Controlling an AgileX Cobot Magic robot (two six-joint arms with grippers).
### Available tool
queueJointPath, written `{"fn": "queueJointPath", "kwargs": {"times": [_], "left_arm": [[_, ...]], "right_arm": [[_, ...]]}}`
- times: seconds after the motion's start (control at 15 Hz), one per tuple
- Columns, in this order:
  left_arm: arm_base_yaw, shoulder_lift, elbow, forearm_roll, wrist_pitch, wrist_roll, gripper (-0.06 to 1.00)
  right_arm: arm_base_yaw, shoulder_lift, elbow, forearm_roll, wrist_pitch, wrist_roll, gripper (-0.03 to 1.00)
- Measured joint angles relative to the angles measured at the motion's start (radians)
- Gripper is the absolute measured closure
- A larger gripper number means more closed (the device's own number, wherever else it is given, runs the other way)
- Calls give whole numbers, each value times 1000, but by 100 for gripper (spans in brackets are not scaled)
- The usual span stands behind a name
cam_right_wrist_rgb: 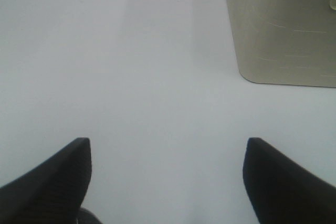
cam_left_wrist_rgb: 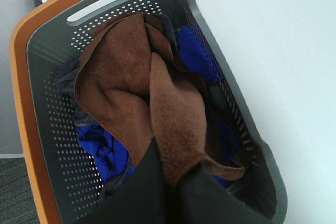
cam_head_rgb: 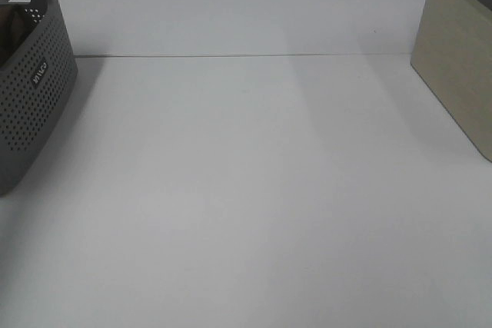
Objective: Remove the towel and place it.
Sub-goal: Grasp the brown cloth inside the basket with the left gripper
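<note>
Early stage: the towel [cam_left_wrist_rgb: 131, 77] lies heaped in the grey basket [cam_left_wrist_rgb: 50, 108] at the surface's [cam_head_rgb: 254, 190] left edge, on blue clothes [cam_left_wrist_rgb: 197, 56]. Lift-out and placing are left to do. We read the left gripper [cam_left_wrist_rgb: 174, 177] jaws as pinching a towel fold. The right gripper [cam_right_wrist_rgb: 168, 145] jaws are spread over bare surface. The high view shows the basket wall but no arms; the grip shows only in the left wrist view.
</note>
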Motion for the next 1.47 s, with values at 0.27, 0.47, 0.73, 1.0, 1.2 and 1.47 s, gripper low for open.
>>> {"fn": "queueJointPath", "kwargs": {"times": [0.27,0.47,0.73,1.0,1.2,1.47], "left_arm": [[0,0,0,0,0,0,94],[0,0,0,-5,0,0,94],[0,0,0,-10,0,0,94],[0,0,0,-13,0,0,94],[0,0,0,-14,0,0,94],[0,0,0,-14,0,0,94]], "right_arm": [[0,0,0,0,0,0,20],[0,0,0,0,0,0,20],[0,0,0,0,0,0,20],[0,0,0,0,0,0,20],[0,0,0,0,0,0,20],[0,0,0,0,0,0,20]]}}
